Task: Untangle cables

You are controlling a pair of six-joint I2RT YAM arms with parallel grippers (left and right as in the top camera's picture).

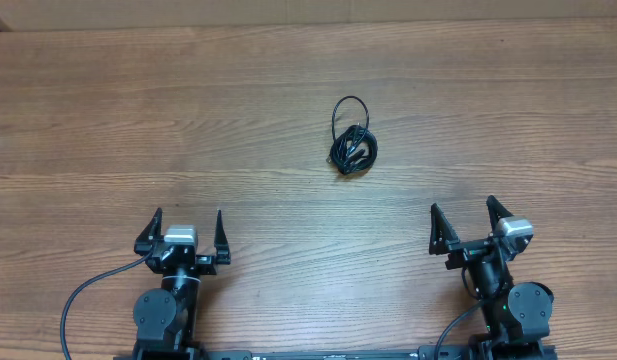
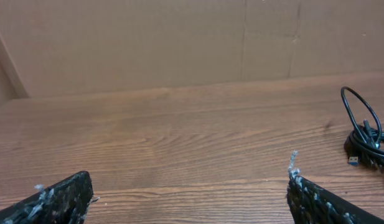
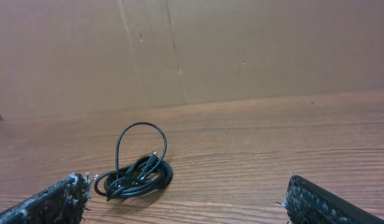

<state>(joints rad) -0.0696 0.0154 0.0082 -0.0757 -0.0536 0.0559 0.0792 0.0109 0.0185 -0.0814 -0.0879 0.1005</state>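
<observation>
Prob. a robot lab bench: wood-grain table (image 1: 288, 100) w/ plain cardboard wall (image 3: 254, 50) behind.

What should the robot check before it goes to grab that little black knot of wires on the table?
1. Left gripper open: ok, its jaws stand wide with nothing between them.
2. Right gripper open: ok, wide and empty too.
3. Small knotted bundle of thin black cables in view: ok, it lies on the brown wooden table, ahead of both grippers and nearer the right one.
4. Way to the bundle: ok, nothing stands between it and either gripper.
5. A loose part to pinch: ok, the far side of the bundle opens into one loop.
6. How the cords cross inside the knot: cannot tell.
</observation>
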